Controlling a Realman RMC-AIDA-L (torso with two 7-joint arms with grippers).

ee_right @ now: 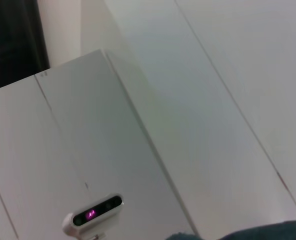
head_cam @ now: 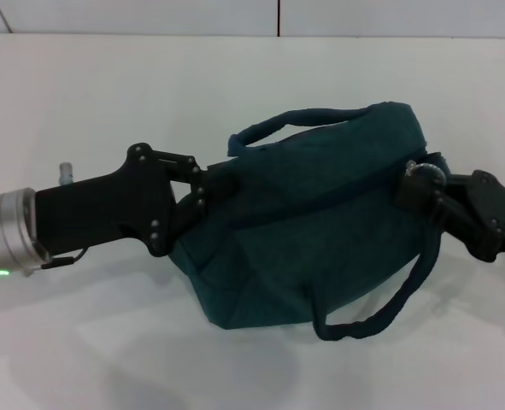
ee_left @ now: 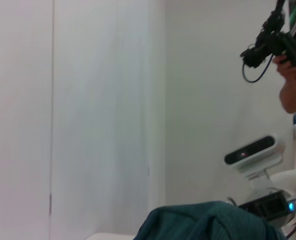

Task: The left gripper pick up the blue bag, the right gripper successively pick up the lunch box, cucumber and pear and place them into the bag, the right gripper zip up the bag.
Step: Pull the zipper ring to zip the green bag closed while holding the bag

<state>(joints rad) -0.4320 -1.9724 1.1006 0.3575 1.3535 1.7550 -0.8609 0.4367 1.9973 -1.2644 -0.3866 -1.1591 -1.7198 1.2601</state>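
Blue bag (head_cam: 320,231) between left gripper (head_cam: 202,195) (gripping) and right gripper (head_cam: 416,181).

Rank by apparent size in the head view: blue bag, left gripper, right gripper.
1. blue bag, by far the largest.
2. left gripper assembly, at the bag's left end.
3. right gripper, at the bag's right end; partly cut off by the frame edge, so 2 versus 3 is unsure.

Bag (head_cam: 320,231) at centre of table (head_cam: 81,342), between both grippers. Left gripper (head_cam: 202,195) at bag's left end, touching fabric. Right gripper (head_cam: 419,184) at bag's right end, by zip line. One handle (head_cam: 299,120) arcs over bag's far side; other handle (head_cam: 389,312) hangs on near side, twd right. Wall behind table.
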